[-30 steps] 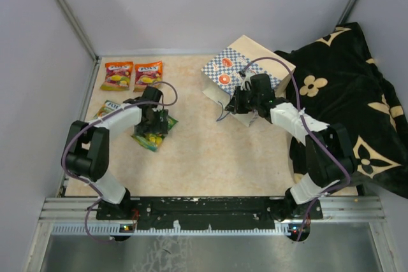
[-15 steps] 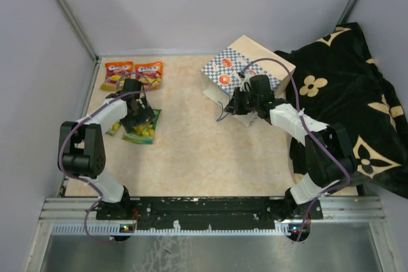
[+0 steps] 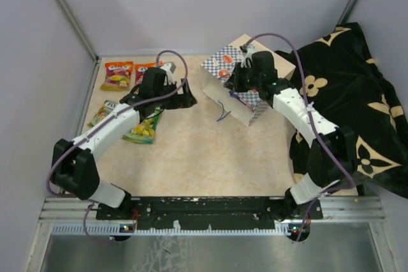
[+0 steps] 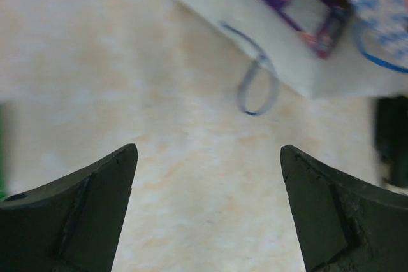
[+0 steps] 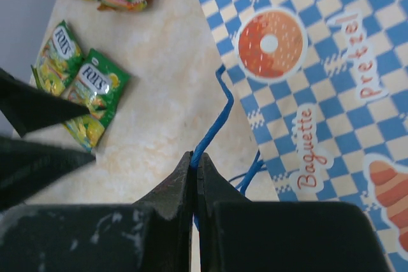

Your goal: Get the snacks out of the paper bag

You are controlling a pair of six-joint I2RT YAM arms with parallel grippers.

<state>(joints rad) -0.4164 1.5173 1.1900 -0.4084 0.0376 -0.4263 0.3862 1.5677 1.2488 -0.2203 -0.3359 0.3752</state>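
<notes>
The paper bag (image 3: 224, 68) lies on its side at the back middle, its checked side up (image 5: 319, 62). My right gripper (image 3: 237, 87) is shut on the bag's blue cord handle (image 5: 213, 125), its jaws (image 5: 196, 157) pinching the cord. My left gripper (image 3: 187, 98) is open and empty just left of the bag's mouth (image 4: 208, 151). A purple snack packet (image 4: 299, 4) shows inside the mouth, with a loose cord handle (image 4: 258, 87) in front of it. Two orange packets (image 3: 117, 75) and two green packets (image 3: 143, 130) lie on the table at the left.
A black cloth with gold flower marks (image 3: 347, 100) is heaped at the right, against the bag's far side. Grey walls close the back and the left. The left arm (image 3: 115, 125) reaches over the green packets.
My left gripper has left the green packet on the table and swung right to the bag's mouth. My right gripper has moved back a little, still holding the cord.
</notes>
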